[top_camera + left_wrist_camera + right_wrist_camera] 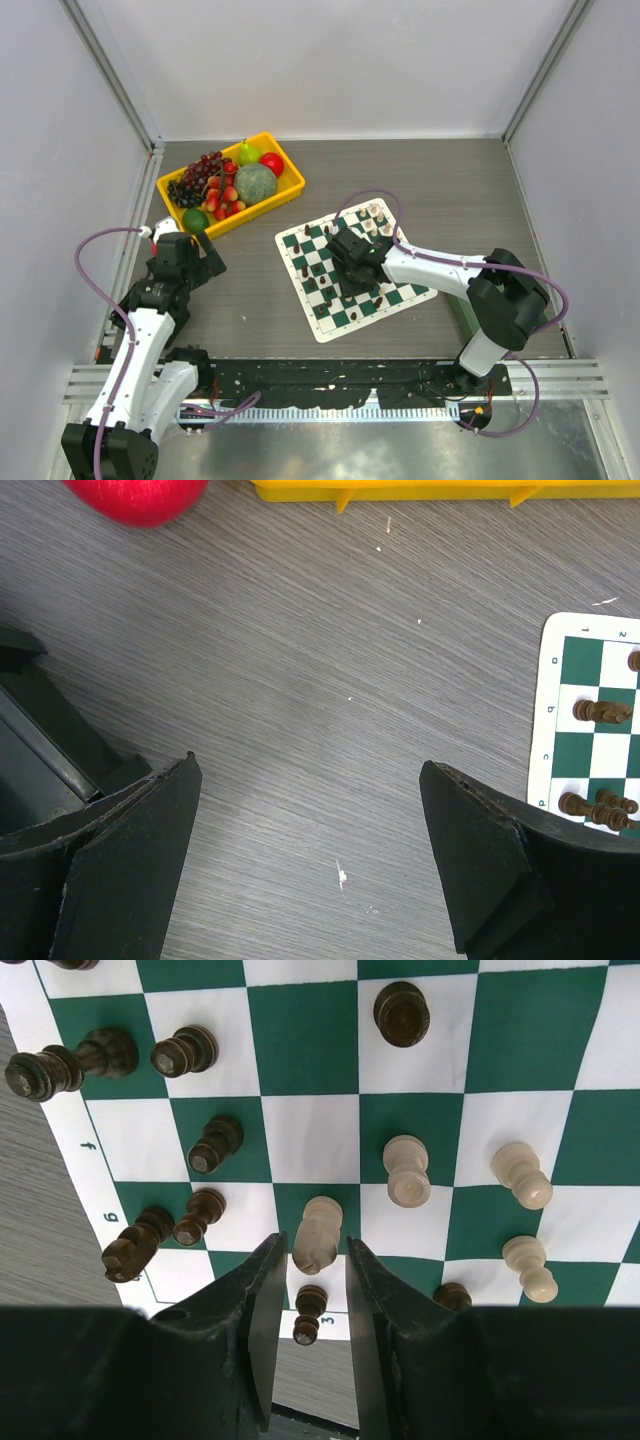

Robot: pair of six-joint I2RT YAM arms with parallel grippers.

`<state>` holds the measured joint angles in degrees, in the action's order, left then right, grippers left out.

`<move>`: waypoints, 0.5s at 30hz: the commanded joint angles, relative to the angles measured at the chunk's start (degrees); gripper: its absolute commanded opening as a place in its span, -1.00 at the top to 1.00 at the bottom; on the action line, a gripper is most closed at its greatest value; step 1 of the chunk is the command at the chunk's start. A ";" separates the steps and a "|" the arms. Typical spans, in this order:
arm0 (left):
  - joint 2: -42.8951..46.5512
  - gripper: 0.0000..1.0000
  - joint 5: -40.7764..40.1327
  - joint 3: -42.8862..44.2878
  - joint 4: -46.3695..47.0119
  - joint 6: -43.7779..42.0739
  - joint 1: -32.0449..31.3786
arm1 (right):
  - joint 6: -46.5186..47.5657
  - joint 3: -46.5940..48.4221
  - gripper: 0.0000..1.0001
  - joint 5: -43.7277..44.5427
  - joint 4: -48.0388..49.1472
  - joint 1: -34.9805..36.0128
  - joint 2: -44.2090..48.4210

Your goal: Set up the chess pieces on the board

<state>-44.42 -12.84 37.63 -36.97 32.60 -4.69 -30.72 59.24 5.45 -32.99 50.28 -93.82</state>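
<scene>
The green and white board (326, 334) lies tilted at mid-table, with dark and cream chess pieces scattered on it. My right gripper (347, 288) hovers over its near-left part. In the right wrist view the gripper (313, 1243) is narrowly open, its fingers (262, 1290) closely flanking the head of a cream piece (318, 1230), with thin gaps on both sides. A dark pawn (309, 1313) stands just below it at the board (300, 1040) edge. My left gripper (205, 250) is open and empty over bare table (308, 765), with the board's edge (549, 710) at right.
A yellow bin (290, 190) of fruit stands at the back left, with a lime (195, 218) at its near corner. A red fruit (135, 500) and the bin's edge (450, 490) show in the left wrist view. A green object (462, 315) lies by the right arm.
</scene>
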 commanded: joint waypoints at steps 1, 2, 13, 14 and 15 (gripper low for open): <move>0.22 -0.98 -0.52 0.43 1.38 -0.08 0.29 | -0.13 1.05 0.26 1.75 1.35 0.34 0.13; 0.30 -0.98 -0.43 0.43 1.38 -0.08 0.29 | -0.13 1.14 0.26 1.75 1.44 0.34 0.13; 0.48 -0.98 -0.52 0.17 1.29 -0.17 0.21 | 0.40 1.23 0.41 2.02 1.70 0.43 -0.05; 0.48 -0.98 -0.52 0.17 1.29 -0.08 0.29 | 0.40 1.23 0.42 1.93 1.79 0.34 -0.05; 0.48 -0.98 -0.52 0.25 1.29 -0.17 0.29 | 0.48 1.14 0.44 2.02 1.70 0.26 -0.05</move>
<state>-44.40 -12.84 37.63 -36.97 32.58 -4.69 -30.48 59.24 6.24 -32.75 50.30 -93.91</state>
